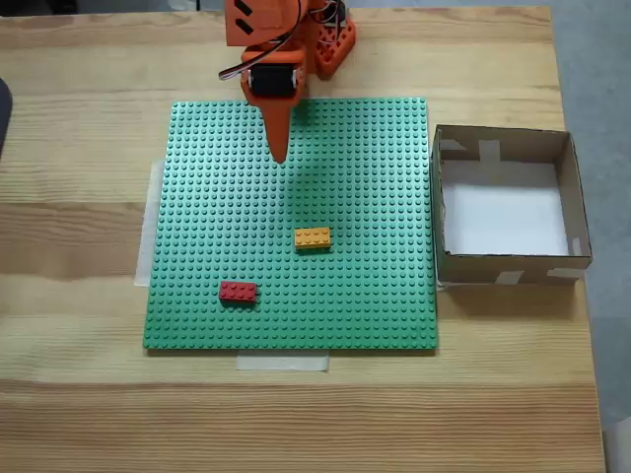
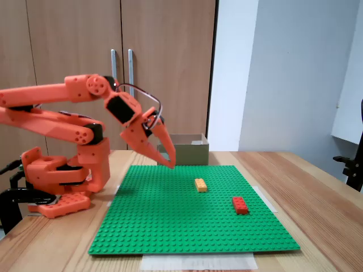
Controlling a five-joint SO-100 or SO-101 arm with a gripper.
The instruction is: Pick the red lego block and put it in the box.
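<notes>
Item: red lego block (image 2: pixel 240 205). A small dark-red 2x4 studded brick sitting on the green baseplate (image 2: pixel 170 226), well apart from the claw and nearer the plate's front edge than anything else. In a fixed view from above it lies (image 1: pixel 238 292) below and a little left of the claw tip. Likely light, rigid and hard, with smooth, fairly slippery sides. If its studs are pressed into the plate, it will need a firm pull. Best hold, by my judgement: across the two long sides at mid-length, fingers straddling the short width.

Item: orange-yellow brick (image 2: pixel 201 185). Same size, between the claw and the red one, offset to the side. Near enough to the route to be worth skirting.

Item: claw (image 2: pixel 171 165). Orange, hanging point-down over the far part of the plate, touching nothing. The fingers look pressed together into one spike and hold nothing. In a fixed view from above the tip (image 1: pixel 279 156) sits near the plate's top edge.

Item: box (image 1: pixel 510 273). Shallow brown cardboard, white floor, pale tape on the walls, open at the top. It stands just beside the plate's edge, off to the claw's side. A carried brick must clear the near wall.

Open room: bare plate all round the red brick, wooden table (image 1: pixel 79 414) beyond.
</notes>
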